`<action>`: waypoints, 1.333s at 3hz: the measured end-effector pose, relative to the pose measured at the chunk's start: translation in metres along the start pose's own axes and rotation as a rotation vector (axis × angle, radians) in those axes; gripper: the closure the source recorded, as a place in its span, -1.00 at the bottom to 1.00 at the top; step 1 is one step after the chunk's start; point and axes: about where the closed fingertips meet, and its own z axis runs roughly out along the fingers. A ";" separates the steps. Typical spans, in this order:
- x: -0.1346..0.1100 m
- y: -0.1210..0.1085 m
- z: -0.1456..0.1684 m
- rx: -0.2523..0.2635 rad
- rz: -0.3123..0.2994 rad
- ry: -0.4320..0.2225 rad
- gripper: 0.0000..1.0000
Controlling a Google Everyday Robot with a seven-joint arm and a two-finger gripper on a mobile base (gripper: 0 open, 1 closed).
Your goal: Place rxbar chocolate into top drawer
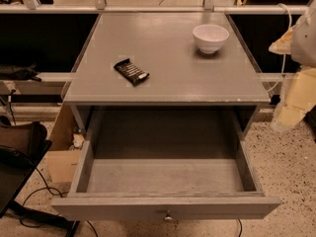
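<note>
The rxbar chocolate (131,71) is a small black-wrapped bar that lies flat and at an angle on the grey table top, left of centre and near the front edge. The top drawer (168,207) is pulled fully open below the table top. Its inside is bare, and a small round metal knob (168,217) sits on the front panel. My gripper (292,105) is a pale shape at the right edge of the view. It is beside the table's right side, well away from the bar and outside the drawer, and it holds nothing that I can see.
A white bowl (211,37) stands upright on the table top at the back right. A metal rail (148,9) runs behind the table. A cardboard box (61,154) and black cables (34,191) lie on the floor at the left, next to a dark chair (19,147).
</note>
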 end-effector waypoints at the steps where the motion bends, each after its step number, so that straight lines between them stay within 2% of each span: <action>1: 0.000 0.000 0.000 0.000 0.000 0.000 -1.00; 2: -0.004 -0.018 0.015 0.019 0.014 -0.050 -1.00; 3: -0.026 -0.072 0.054 0.045 0.123 -0.210 -1.00; 4: -0.065 -0.124 0.085 0.056 0.243 -0.310 -1.00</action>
